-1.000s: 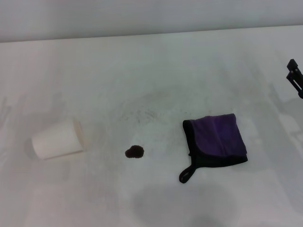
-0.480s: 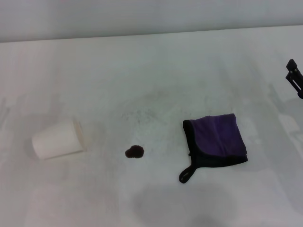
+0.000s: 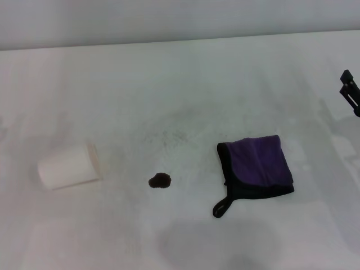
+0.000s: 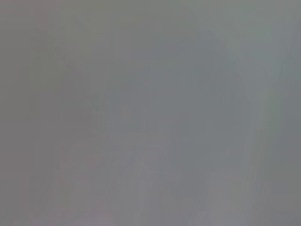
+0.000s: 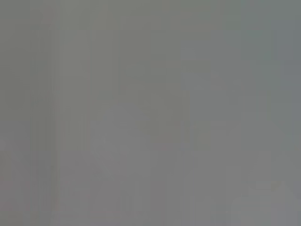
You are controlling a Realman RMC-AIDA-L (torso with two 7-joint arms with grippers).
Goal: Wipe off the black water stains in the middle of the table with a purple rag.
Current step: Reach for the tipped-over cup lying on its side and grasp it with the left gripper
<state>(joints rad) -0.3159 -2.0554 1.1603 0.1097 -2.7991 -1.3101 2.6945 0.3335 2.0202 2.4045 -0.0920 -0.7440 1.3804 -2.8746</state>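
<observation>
A small black water stain (image 3: pixel 160 180) marks the white table (image 3: pixel 185 84) near the middle of the head view. The folded purple rag (image 3: pixel 260 165) lies flat to the right of the stain, a hand's width away, with its black loop (image 3: pixel 221 207) trailing toward the front. Only a dark tip of my right gripper (image 3: pixel 351 90) shows at the far right edge, well away from the rag. My left gripper is out of sight. Both wrist views show only blank grey.
A white paper cup (image 3: pixel 69 166) lies on its side to the left of the stain. Faint grey speckled smudges (image 3: pixel 166 136) sit behind the stain.
</observation>
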